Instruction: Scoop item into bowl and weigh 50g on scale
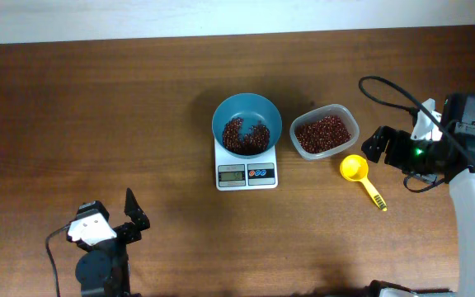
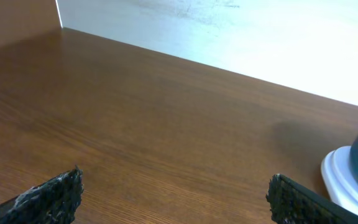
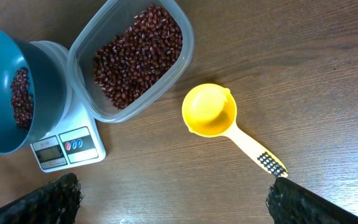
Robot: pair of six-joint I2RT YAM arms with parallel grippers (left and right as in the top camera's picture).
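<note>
**Clerk:** First entry, the task's goods?

**Keeper:** Beans (image 1: 246,137), small, dark red-brown. One loose heap in the bowl (image 1: 247,105), teal-blue, round. The heap covers part of the floor of the bowl and its upper inner wall is bare.

**Clerk:** And the bowl stands where?

**Keeper:** On the scale (image 1: 271,175), white, square, at mid-table. The display and the red and blue buttons face the near edge. The reading is too small to make out.

**Clerk:** Neighbouring stock?

**Keeper:** One clear container (image 1: 355,130), rounded-rectangular, just beside the scale on its right, holding a larger lot of the same beans. One yellow scoop (image 1: 354,168), empty, lying on the table (image 1: 97,124) near the container, handle pointing away from the scale.

**Clerk:** Pincers?

**Keeper:** Two. Right gripper (image 3: 176,182): fingers spread wide, nothing between them, hanging above the scoop and container and touching neither. Left gripper (image 2: 176,177): likewise spread wide and holding nothing, over bare wood at the near left, well apart from the scale.
</note>
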